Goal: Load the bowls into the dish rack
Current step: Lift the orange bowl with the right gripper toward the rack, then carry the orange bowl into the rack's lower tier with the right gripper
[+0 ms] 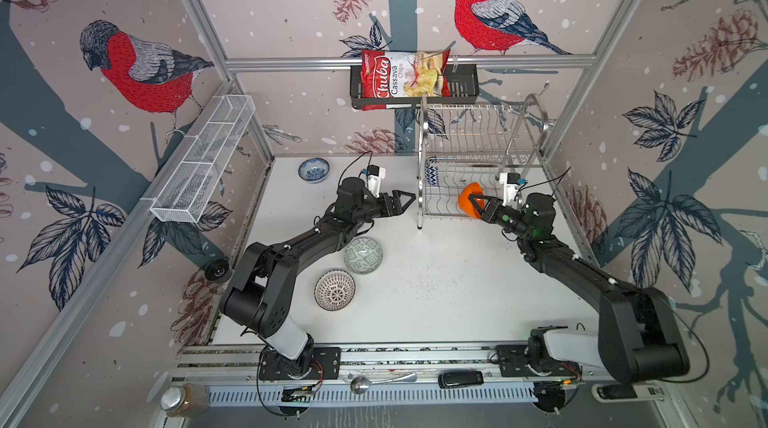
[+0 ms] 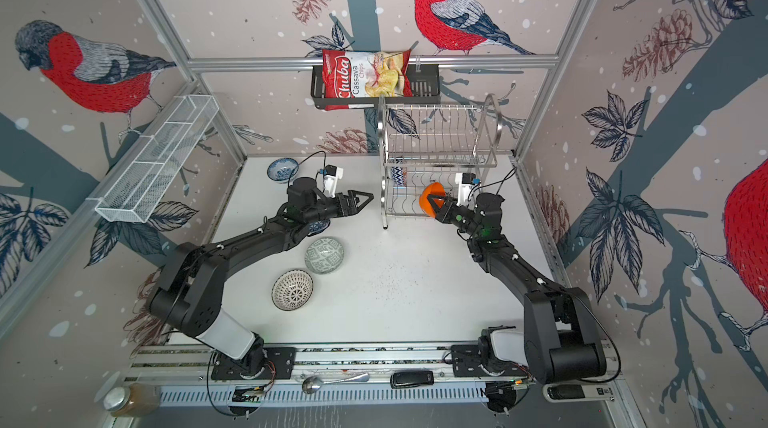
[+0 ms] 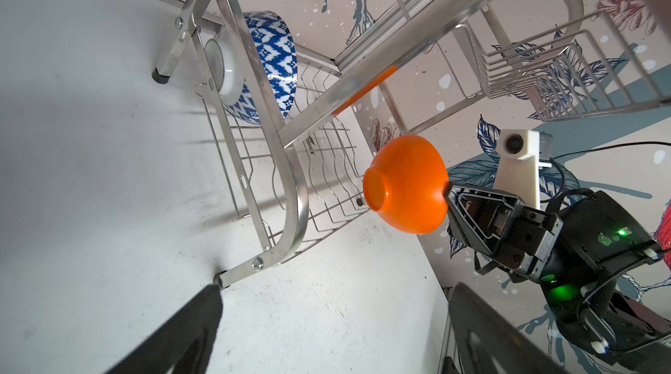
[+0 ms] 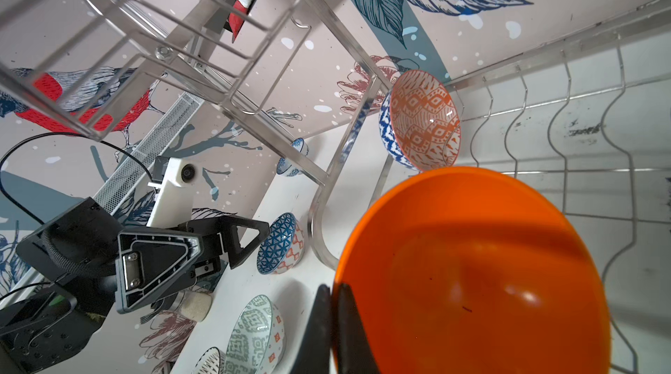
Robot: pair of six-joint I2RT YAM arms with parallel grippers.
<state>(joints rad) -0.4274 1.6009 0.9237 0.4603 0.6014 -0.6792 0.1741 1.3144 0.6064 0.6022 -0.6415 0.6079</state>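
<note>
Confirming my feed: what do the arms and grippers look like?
The left arm and right arm are black with white base links; the left gripper and right gripper black, with triangular fingers. White wrist camera mounts trail black cables. Green lights dot the right arm.

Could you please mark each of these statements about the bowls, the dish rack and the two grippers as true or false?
1. The right gripper is shut on the orange bowl's rim. True.
2. The left gripper holds a bowl. False: the left gripper is open and holds nothing.
3. A blue-patterned bowl stands in the dish rack's lower tier. True.
4. The grey-green bowl lies in the rack's upper tier. False: the grey-green bowl sits on the table.
5. The orange bowl rests on the table. False: it is held off the table at the rack's lower tier.
</note>
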